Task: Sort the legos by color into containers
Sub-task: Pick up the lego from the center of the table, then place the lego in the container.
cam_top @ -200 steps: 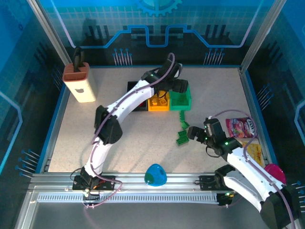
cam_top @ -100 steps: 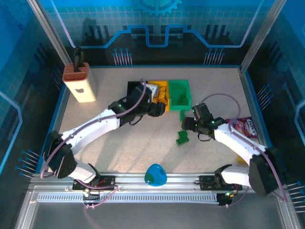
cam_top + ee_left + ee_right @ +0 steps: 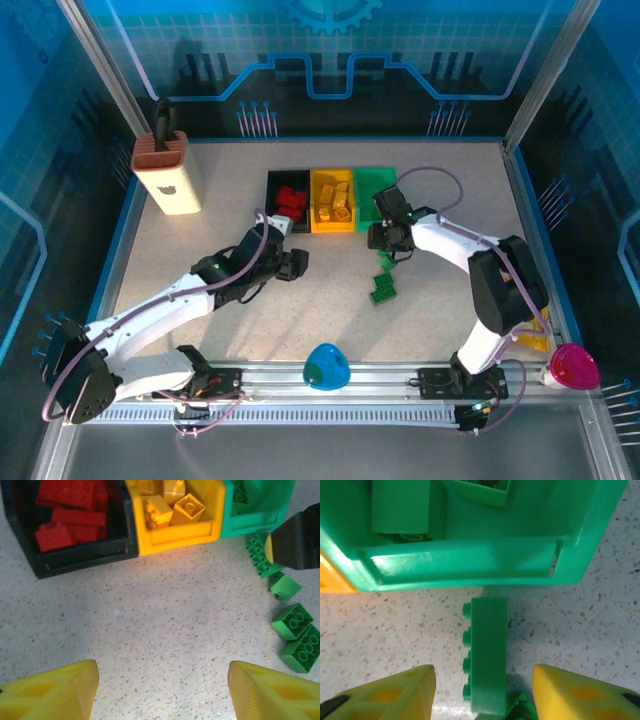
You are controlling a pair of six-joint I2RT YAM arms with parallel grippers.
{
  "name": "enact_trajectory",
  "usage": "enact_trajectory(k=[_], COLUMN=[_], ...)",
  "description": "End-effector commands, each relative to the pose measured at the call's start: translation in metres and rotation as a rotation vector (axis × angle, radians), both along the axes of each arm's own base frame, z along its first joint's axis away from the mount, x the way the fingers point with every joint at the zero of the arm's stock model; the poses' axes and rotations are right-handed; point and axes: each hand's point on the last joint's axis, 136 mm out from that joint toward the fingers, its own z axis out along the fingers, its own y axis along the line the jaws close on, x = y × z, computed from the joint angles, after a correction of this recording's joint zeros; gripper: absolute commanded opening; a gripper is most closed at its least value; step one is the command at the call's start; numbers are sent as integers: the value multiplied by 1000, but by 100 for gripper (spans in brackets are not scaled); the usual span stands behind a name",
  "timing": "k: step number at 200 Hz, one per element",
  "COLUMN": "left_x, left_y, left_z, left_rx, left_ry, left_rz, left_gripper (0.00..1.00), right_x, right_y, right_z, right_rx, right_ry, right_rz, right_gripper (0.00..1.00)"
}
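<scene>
Three joined bins are loaded: red legos (image 3: 70,515) in the black bin (image 3: 80,560), yellow legos (image 3: 172,505) in the yellow bin (image 3: 175,537). The left gripper (image 3: 162,672) is held spread over bare tabletop (image 3: 165,610). The right gripper (image 3: 484,672) is spread astride a long green brick (image 3: 489,655), untouched, lying just before the green bin (image 3: 470,562).

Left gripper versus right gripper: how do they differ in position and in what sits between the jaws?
The left gripper hangs over bare table in front of the black bin; the right gripper is at the front wall of the green bin. Nothing lies between the left gripper's jaws; the right gripper's jaws straddle a long green brick, studs sideways, with gaps on both sides. Shared: both stand open.
</scene>
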Motion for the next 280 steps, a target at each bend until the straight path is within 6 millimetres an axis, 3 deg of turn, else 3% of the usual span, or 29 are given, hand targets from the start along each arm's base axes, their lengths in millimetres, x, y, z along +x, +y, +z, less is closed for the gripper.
enact_trajectory(k=[1, 47, 79, 104, 158, 205, 262, 274, 280], left_x=[-3, -9, -11, -13, -17, -22, -32, -32, -33], left_y=[15, 24, 26, 29, 32, 29, 28, 29, 30], left_z=[-2, -15, -19, -21, -27, -37, -38, -35, -35], left_rx=[-13, -17, -21, -23, -26, -61, -88, -89, -88], left_ry=[-14, -1, 3, 2, 9, 45, 62, 53, 51], left_rz=[63, 83, 88, 94, 101, 106, 103, 106, 107], left_gripper=[69, 67, 67, 66, 64, 63, 61, 62, 61], right_x=[-1, 0, -3, -8, -13, 20, 77, 89, 93], right_y=[0, 5, 10, 15, 23, 25, 30, 31, 32], right_z=[-8, -29, -27, -11, 46, 95, 109, 110, 112], right_rx=[-72, -118, -151, -185, -151, -111, -78, -76, -75], right_ry=[36, 88, 88, 55, -79, -173, -160, -159, -156], right_rz=[9, 15, 24, 33, 41, 52, 67, 67, 68], right_gripper=[51, 45, 32, 22, 17, 18, 22, 31, 45])
